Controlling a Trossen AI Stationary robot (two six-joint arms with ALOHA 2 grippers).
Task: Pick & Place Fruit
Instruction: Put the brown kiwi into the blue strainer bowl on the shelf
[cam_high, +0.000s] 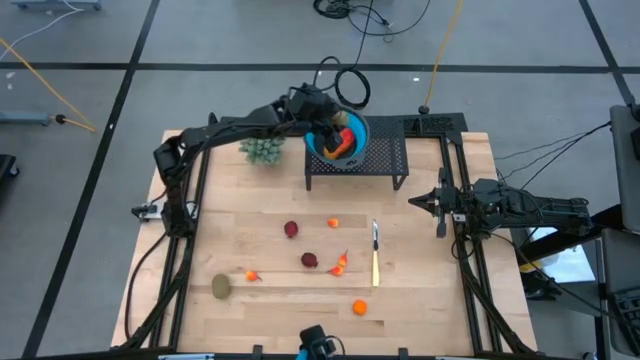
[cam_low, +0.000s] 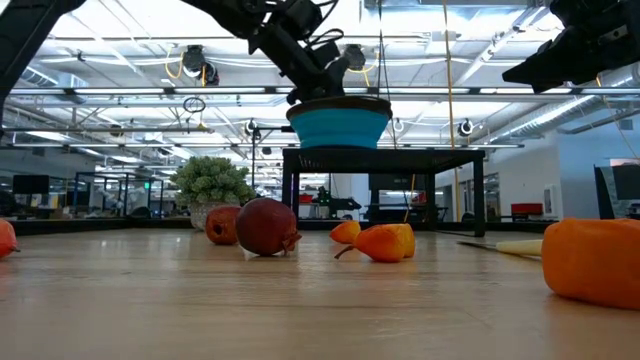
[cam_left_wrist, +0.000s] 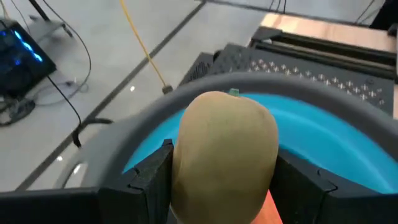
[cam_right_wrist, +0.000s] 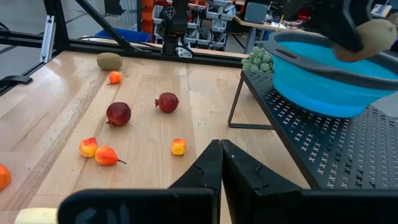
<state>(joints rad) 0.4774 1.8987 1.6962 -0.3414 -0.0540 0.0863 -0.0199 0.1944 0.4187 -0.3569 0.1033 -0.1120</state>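
no readable text, labels, brands, numbers or signs anywhere

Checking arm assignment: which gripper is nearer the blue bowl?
Left. The left gripper is over the blue bowl, holding a tan fruit; the right gripper waits beside the rack.

My left gripper (cam_high: 335, 132) crowds the blue bowl (cam_high: 355, 150); scattered fruit (cam_high: 291, 229) and the knife (cam_high: 375, 255) clutter mid-table, edges open.
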